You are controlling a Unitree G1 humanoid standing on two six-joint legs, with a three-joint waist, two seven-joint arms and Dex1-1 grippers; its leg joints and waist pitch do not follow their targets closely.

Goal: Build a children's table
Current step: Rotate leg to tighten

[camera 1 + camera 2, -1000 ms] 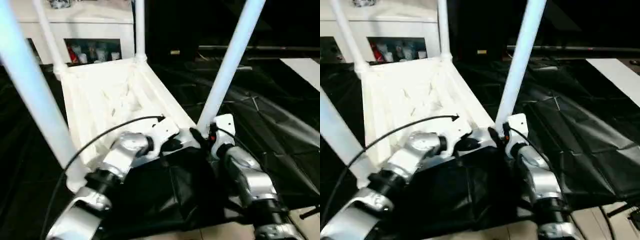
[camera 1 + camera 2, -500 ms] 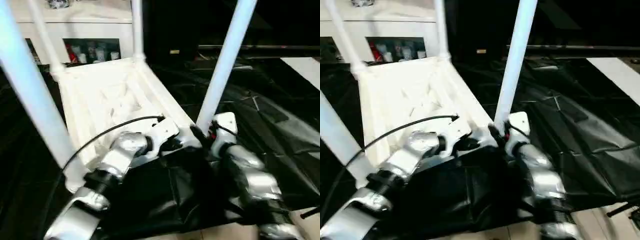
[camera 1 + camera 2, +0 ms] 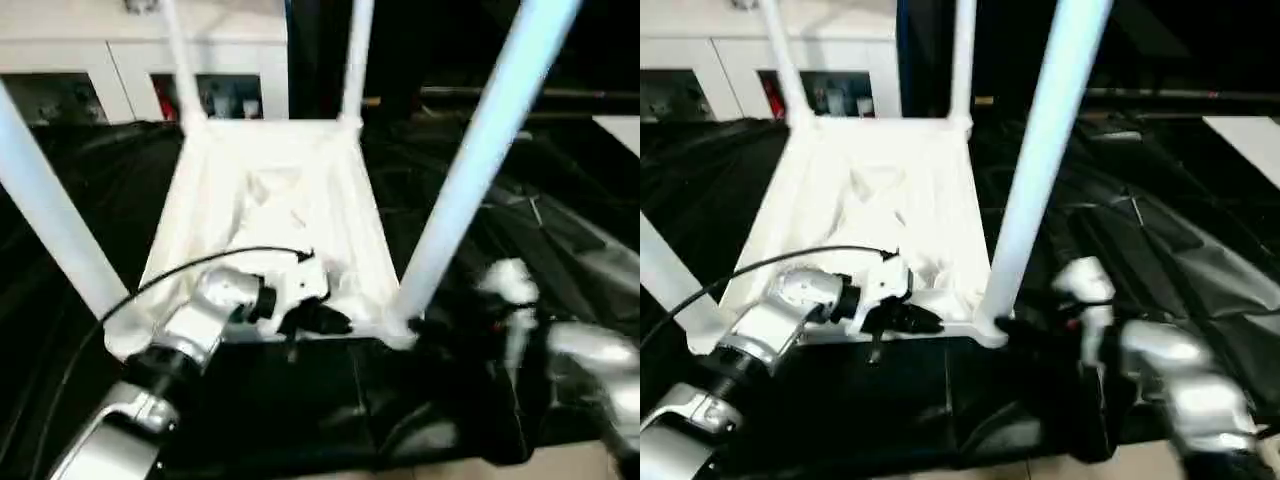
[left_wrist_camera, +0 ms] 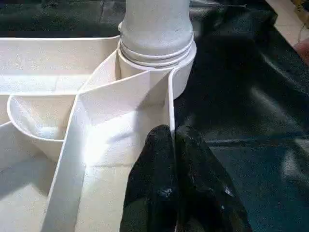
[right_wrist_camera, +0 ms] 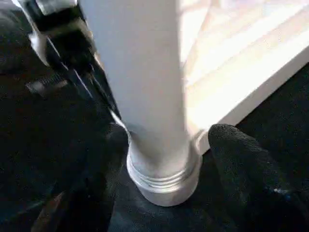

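The children's table (image 3: 270,200) lies upside down on the black cloth, ribbed underside up, with its legs standing in the corner sockets. My left gripper (image 3: 325,320) is shut on the near rim wall (image 4: 170,104) of the top, just beside the near right socket (image 4: 157,63). The near right leg (image 3: 470,170) rises from that socket. My right gripper (image 3: 432,325) is closed on this leg's base (image 5: 161,179), one finger (image 5: 241,164) on each side. The near left leg (image 3: 50,230) stands at the other front corner.
The black-draped work table (image 3: 570,210) spreads around the white top, with creased cloth on the right. A white cabinet (image 3: 100,50) with glass doors stands behind the far legs (image 3: 352,60). A strip of light floor (image 3: 1040,470) marks the near edge.
The table has swung, so it now faces me square on. My right forearm has shifted to the right and looks blurred. My left gripper keeps its hold on the rim.
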